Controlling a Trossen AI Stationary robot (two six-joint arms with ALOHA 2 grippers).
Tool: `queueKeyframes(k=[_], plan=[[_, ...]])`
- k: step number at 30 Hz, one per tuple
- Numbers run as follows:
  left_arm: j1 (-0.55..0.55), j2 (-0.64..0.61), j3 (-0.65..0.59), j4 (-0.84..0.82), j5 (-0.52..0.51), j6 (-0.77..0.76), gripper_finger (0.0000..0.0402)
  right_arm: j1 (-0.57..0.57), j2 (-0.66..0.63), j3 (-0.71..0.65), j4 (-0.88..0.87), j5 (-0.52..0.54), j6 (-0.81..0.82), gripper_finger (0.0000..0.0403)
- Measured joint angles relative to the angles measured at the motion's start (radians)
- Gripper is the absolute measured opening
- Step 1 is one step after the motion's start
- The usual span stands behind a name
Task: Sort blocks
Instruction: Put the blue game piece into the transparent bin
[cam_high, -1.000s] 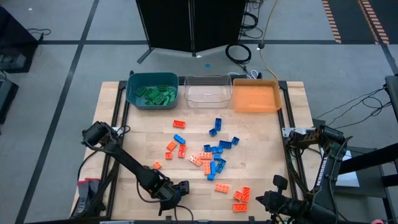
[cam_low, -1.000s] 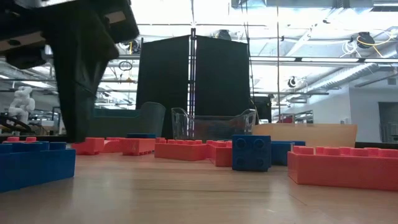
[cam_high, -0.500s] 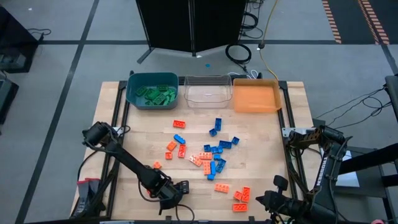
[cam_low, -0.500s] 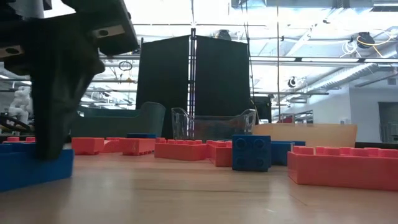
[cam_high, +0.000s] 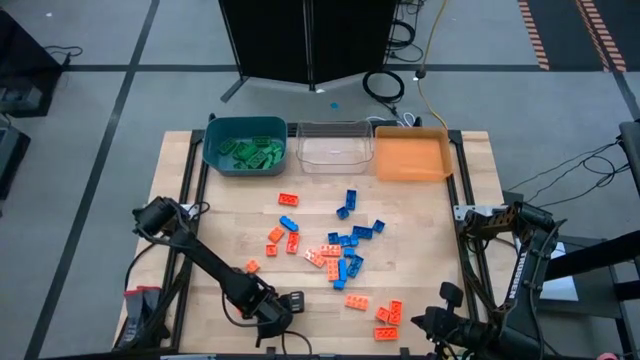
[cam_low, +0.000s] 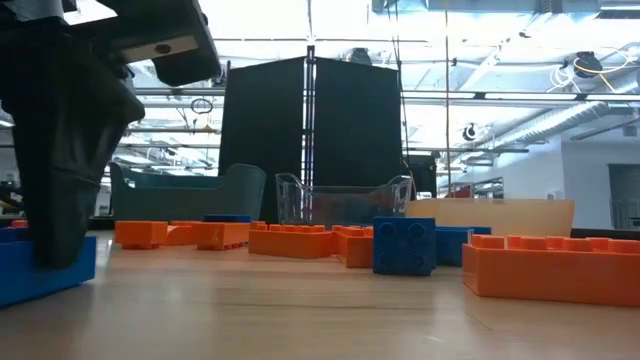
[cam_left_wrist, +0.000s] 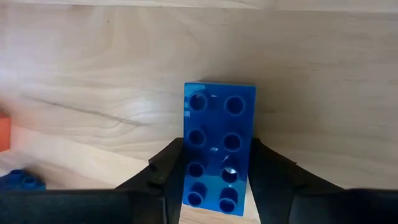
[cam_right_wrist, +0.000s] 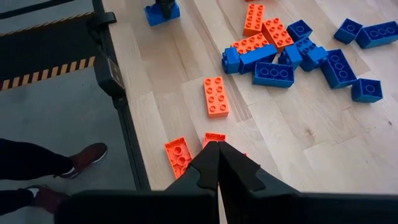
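Left hand (cam_left_wrist: 217, 186) is seen low at the near edge of the wooden counter (cam_high: 230, 220), its two fingers (cam_left_wrist: 168, 171) set against the long sides of a blue block (cam_left_wrist: 219, 149), which lies flat, studs up. In the low view the same hand (cam_low: 60, 180) stands over the blue block (cam_low: 40, 272) at the picture's left.

Right hand (cam_right_wrist: 217, 162) is held at the near right corner, fingers pressed together, nothing between them.

The remaining loose blocks (cam_high: 345, 250), blue and orange-red, are scattered over the middle and near right of the counter. Green blocks (cam_high: 250, 150) are gathered in the teal bin (cam_high: 215, 140) at the far edge. The clear bin (cam_high: 335, 128) and orange bin (cam_high: 410, 175) stand beside it in a row.

No legible brand, label or writing is found on blocks or bins.

A person's shoes (cam_right_wrist: 87, 158) are visible on the floor beside the counter.
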Motion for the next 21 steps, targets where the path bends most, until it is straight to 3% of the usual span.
queueKeyframes(k=[4,11,21], plan=[[-0.001,0.005,0.019,-0.026,-0.052,-0.037,0.0143,0.0,0.0,0.0,0.017,0.0,0.0,0.0],[0.037,-0.001,0.111,-0.163,-0.119,-0.252,0.0141,0.0,0.0,0.0,0.031,0.0,0.0,0.0],[0.142,-0.139,0.191,-0.199,-0.154,-0.577,0.014,0.0,0.0,0.001,0.031,0.0,0.002,0.0]])
